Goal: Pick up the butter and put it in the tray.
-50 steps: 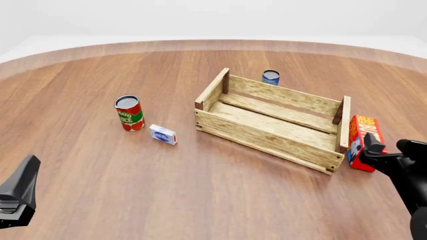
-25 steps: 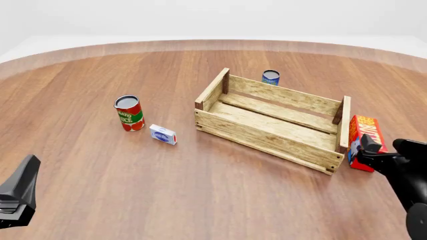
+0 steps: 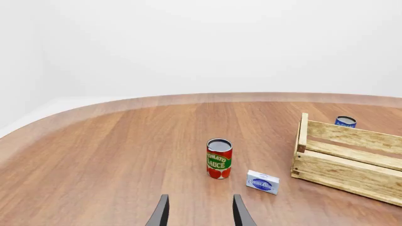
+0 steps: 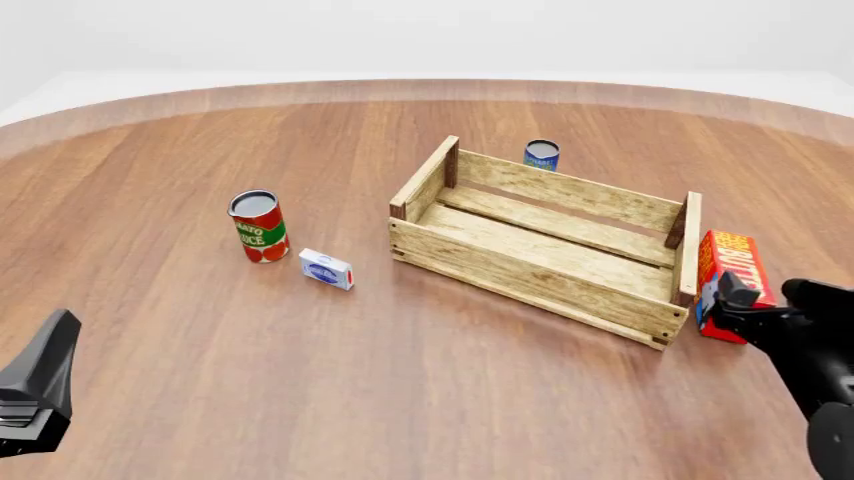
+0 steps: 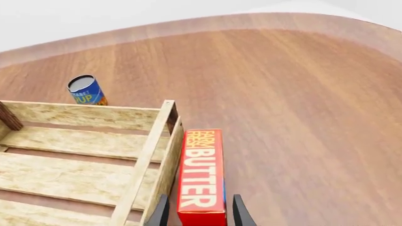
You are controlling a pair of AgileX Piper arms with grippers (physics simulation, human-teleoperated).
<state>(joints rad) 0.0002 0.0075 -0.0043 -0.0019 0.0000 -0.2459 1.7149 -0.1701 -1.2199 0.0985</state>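
Note:
The butter [image 4: 733, 266], a red-orange carton with white lettering, lies on the table against the right end of the tray [image 4: 534, 285], a large wooden slatted crate. In the right wrist view the butter [image 5: 202, 165] lies along the tray's end wall [image 5: 152, 155]. My right gripper [image 4: 765, 301] is open, and in the right wrist view its fingers straddle the butter's near end [image 5: 199, 214]. My left gripper [image 4: 40, 385] is open and empty at the near left, far from both; it also shows in the left wrist view [image 3: 199, 215]. The tray also shows in the left wrist view [image 3: 342, 172].
A red tomato sauce can [image 4: 258, 227] and a small blue-white box [image 4: 327, 269] stand left of the tray. A blue can [image 4: 541, 154] stands behind the tray. The table's curved far edge runs along the back.
My right gripper has sunk slightly and closed in on the butter's near end. The left arm and all objects have not moved.

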